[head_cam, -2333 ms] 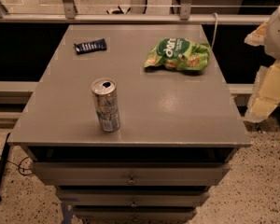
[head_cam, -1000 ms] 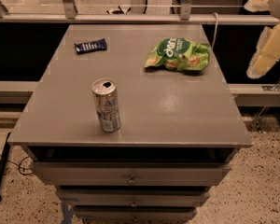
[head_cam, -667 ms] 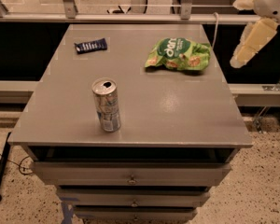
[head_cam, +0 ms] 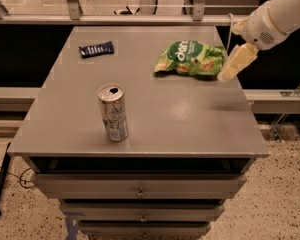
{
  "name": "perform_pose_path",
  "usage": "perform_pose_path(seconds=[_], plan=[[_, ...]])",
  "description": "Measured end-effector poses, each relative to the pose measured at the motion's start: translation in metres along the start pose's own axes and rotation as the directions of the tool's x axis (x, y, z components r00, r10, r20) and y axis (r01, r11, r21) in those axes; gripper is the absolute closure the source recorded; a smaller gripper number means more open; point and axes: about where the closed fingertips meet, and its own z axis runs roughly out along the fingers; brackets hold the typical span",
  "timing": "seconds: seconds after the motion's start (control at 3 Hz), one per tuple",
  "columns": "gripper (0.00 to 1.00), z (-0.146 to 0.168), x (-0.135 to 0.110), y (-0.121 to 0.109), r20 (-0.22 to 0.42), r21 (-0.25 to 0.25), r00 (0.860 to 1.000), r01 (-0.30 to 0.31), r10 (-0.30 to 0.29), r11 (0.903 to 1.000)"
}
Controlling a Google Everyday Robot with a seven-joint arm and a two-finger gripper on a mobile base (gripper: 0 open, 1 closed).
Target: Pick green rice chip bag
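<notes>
Gripper point(head_cam: 229, 70), cream-coloured on a white arm, hangs at the far right of the grey tabletop point(head_cam: 190, 124), just beside the right end of the crinkled light-green rice chip bag point(head_cam: 190, 58); whether it is spread or closed you cannot tell. The bag lies flat near the far right corner, its long axis running left to right, so from the gripper it extends leftward. Judge your approach as a short move left and down. The upright silver drink can point(head_cam: 113, 113) and the small dark blue wrapper point(head_cam: 96, 49) sit well apart, and nothing stands between the gripper and the bag.
</notes>
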Motion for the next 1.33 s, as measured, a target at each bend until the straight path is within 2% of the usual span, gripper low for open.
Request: perform_pose_path(seconds=[0.33, 0.67, 1.0, 1.33], plan=[[0.00, 0.048, 0.013, -0.011, 0.015, -0.021, 0.999, -0.052, 0.052, 0.9984], [0.00, 0.086, 0.009, -0.026, 0.066, -0.036, 0.993, -0.095, 0.097, 0.9948], [0.18, 0.105, -0.004, -0.042, 0.118, -0.049, 0.981, -0.148, 0.153, 0.9878], [0.42, 0.108, -0.016, -0.052, 0.134, -0.066, 0.971, -0.191, 0.198, 0.9794]])
